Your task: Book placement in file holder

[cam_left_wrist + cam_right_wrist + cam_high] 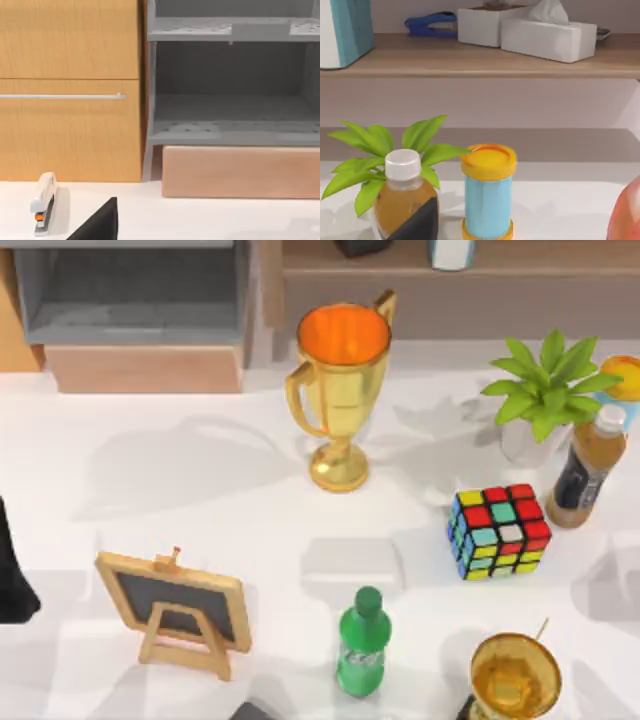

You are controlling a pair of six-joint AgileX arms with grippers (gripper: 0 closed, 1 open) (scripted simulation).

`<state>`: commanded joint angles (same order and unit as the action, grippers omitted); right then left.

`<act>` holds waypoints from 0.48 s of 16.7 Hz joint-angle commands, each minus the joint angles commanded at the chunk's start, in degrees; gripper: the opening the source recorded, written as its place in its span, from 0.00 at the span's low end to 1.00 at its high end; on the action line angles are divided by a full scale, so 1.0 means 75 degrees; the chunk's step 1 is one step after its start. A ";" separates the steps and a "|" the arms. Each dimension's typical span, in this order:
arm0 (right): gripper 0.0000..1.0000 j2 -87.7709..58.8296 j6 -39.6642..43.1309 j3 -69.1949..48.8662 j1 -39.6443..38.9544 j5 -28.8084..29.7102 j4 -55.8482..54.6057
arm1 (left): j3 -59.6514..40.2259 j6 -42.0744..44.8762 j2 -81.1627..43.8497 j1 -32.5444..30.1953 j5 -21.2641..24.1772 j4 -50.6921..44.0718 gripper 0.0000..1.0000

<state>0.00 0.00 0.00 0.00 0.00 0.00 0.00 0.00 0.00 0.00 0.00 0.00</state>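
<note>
Black left arm [12, 570] sits at the table's left edge facing the file holder [235, 85], pincer state unclear.

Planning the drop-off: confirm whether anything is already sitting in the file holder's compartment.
No: in the left wrist view the file holder shows bare grey shelves and nothing inside.

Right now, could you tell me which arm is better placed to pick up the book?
Probably the right. The book stands on the shelf, right of centre in the top view, and the right wrist view faces it. The left wrist view faces the file holder at the table's back left.
</note>
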 joint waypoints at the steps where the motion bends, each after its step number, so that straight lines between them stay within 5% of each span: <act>1: 1.00 0.0000 0.0000 0.0000 0.0000 0.0000 0.0000 | 0.0000 0.0000 0.0000 0.0000 0.0000 0.0000 1.00; 8: 1.00 0.0000 0.0000 0.0000 0.0000 0.0000 0.0000 | -0.1524 0.0008 -0.1638 -0.0707 -0.0601 0.0376 1.00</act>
<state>0.00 0.00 0.00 0.00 0.00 0.00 -11.43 0.06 -12.29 -5.31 -4.51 2.82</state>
